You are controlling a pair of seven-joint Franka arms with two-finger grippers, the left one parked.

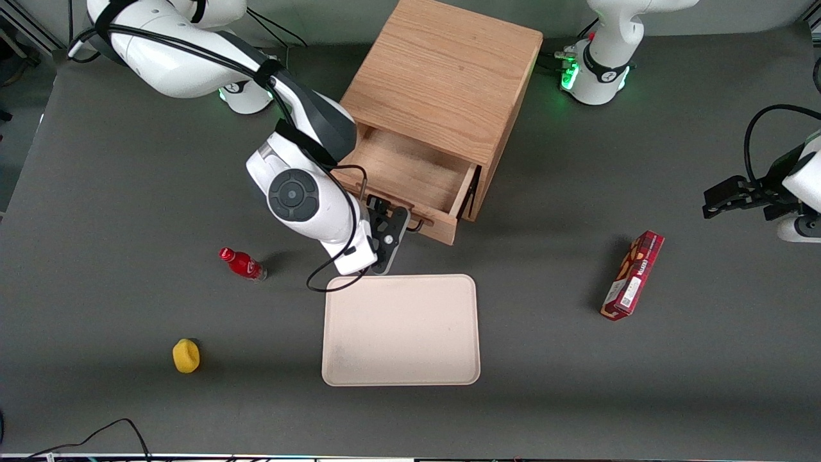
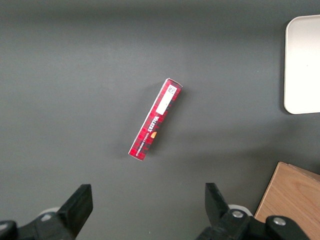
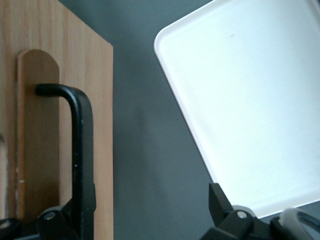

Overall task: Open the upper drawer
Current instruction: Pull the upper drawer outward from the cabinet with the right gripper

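Upper drawer [image 1: 410, 173]: light oak with visible grain, a shallow rectangular box seen pulled well out of the cabinet front, its bare wooden floor exposed; no lower drawer is seen beneath.
Handle [image 3: 80, 150]: a thin black wire bar with a rounded bend, mounted on a round-ended oak strip on the drawer front; in the front view it is partly covered by the hand.
Hand [image 1: 389, 226]: black, two-fingered, placed at the drawer front at the handle. In the right wrist view one finger [image 3: 57, 220] lies against the black bar and the other [image 3: 225, 210] stands well apart over the grey surface, so the fingers are seen spread, with the bar just beside one of them rather than pinched.
Cabinet [image 1: 449, 77]: a boxy oak block with a smooth, grained top.
Tray [image 1: 401, 330]: a flat cream rectangle with rounded corners and a low raised rim, matte, lying nearer the front camera than the drawer.
Bottle [image 1: 242, 264]: small, red and glossy, standing upright toward the working arm's end.
Yellow object [image 1: 186, 355]: small, rounded, lumpy.
Box [image 1: 632, 275]: long, slim, red printed carton toward the parked arm's end.
Surface [image 1: 641, 398]: dark grey, matte, even.
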